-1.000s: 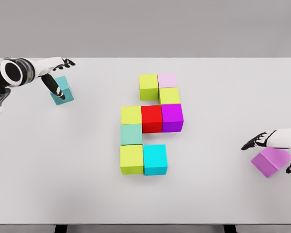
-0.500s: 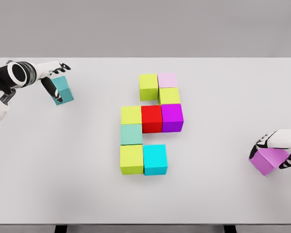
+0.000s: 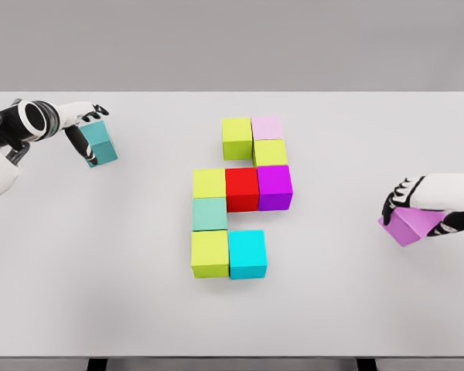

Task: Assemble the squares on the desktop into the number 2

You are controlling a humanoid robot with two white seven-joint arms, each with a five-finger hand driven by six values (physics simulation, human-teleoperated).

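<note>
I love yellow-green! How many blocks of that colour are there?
4: top left of the shape, under the pale pink block, left of the red block, bottom left beside the cyan block.

Nine cubes (image 3: 242,189) sit touching mid-tabletop (image 3: 124,255), forming most of a 2. A teal cube (image 3: 100,143) lies far left, a purple cube (image 3: 411,224) far right, tilted.

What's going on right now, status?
Left hand open beside teal block. Right hand gripping purple block. Block figure mid-table, unfinished. Nothing in the way.

open table (image 3: 348,301) both sides, central cube cluster (image 3: 241,197)
</note>
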